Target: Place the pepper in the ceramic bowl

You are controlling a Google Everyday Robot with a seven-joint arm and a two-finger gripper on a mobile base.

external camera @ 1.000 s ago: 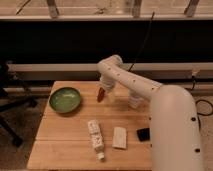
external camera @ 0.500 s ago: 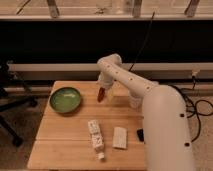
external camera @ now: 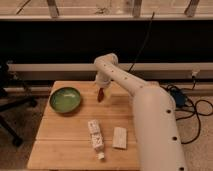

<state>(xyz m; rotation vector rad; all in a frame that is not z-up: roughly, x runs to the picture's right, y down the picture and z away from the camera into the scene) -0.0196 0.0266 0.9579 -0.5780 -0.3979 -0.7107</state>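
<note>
Hand (external camera: pixel 101 86) near surface (external camera: pixel 60 145) far edge, released and spread wide, right above pepper (external camera: pixel 101 95) (contact unclear). Ceramic bowl (external camera: pixel 65 99) by left edge, well apart.

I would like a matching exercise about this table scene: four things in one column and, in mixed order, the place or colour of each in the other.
Things
1. ceramic bowl
2. pepper
3. white bottle
4. gripper

Descriptions
a. lying on its side towards the front of the table
b. green, on the left part of the table
c. over the far middle of the table, directly at the pepper
d. dark red, to the right of the bowl

Pairs: 1-b, 2-d, 3-a, 4-c
</note>
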